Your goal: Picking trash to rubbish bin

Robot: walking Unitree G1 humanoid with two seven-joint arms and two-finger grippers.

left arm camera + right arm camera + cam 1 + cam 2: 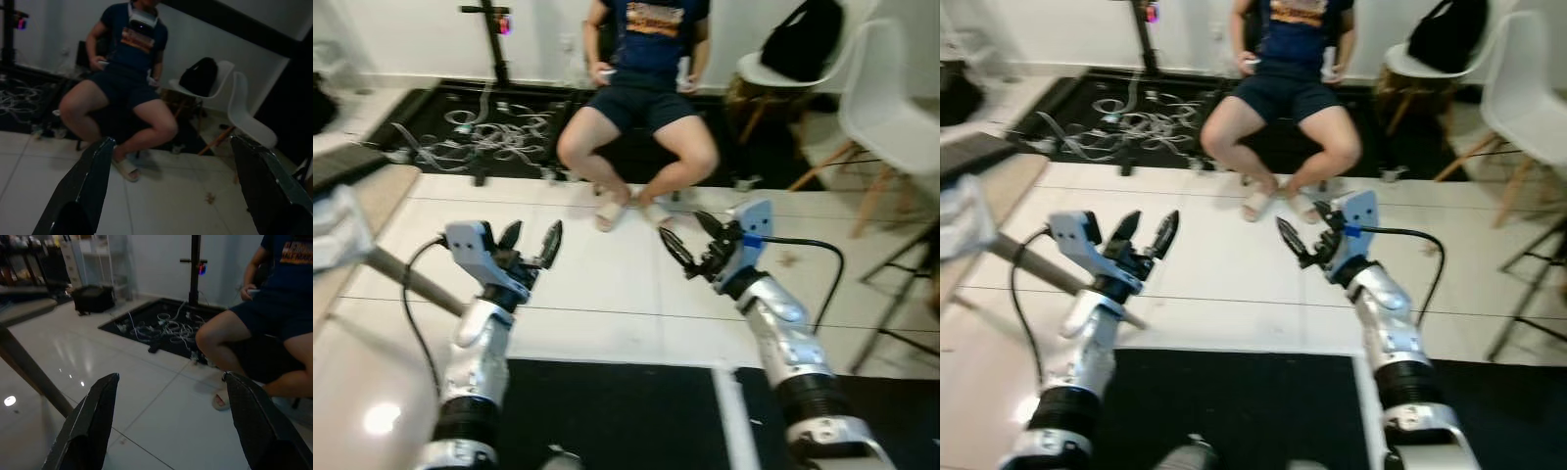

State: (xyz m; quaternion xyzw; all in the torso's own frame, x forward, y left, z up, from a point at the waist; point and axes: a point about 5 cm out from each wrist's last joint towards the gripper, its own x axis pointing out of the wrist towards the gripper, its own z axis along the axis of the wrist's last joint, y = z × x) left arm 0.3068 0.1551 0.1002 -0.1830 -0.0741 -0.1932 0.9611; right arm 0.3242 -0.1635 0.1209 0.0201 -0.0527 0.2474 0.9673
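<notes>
Nearest the head camera lies one black floor mat [607, 411], edged on its right by a white strip, and every position below is given relative to it. Two silver arms rise over the mat: the left gripper [530, 241] is held above the white tiled floor [617, 284] just beyond the mat's far left corner, its two black fingers spread apart and holding nothing; the right gripper [693, 240] is held beyond the mat's far right corner, its two fingers likewise parted and empty. One black cable loops from each wrist. Beyond the mat, across the tiles, one person [641, 88] sits in dark shorts and a dark printed shirt, feet in pale slippers [612, 209] resting on the tiles between the two grippers as seen from the head; a small object is held in each hand. Farther from the mat than the person, to the left, one tangle of pale cables [484, 137] lies on a second dark floor area, beside one black upright stand [491, 39]. To the far right of the mat stand two white chairs [891, 108]; the farther one carries one black bag [803, 39]. Left of the mat, one wooden leg [1038, 269] slants over the tiles. No piece of trash and no rubbish bin can be made out, so their places relative to either gripper cannot be told.
</notes>
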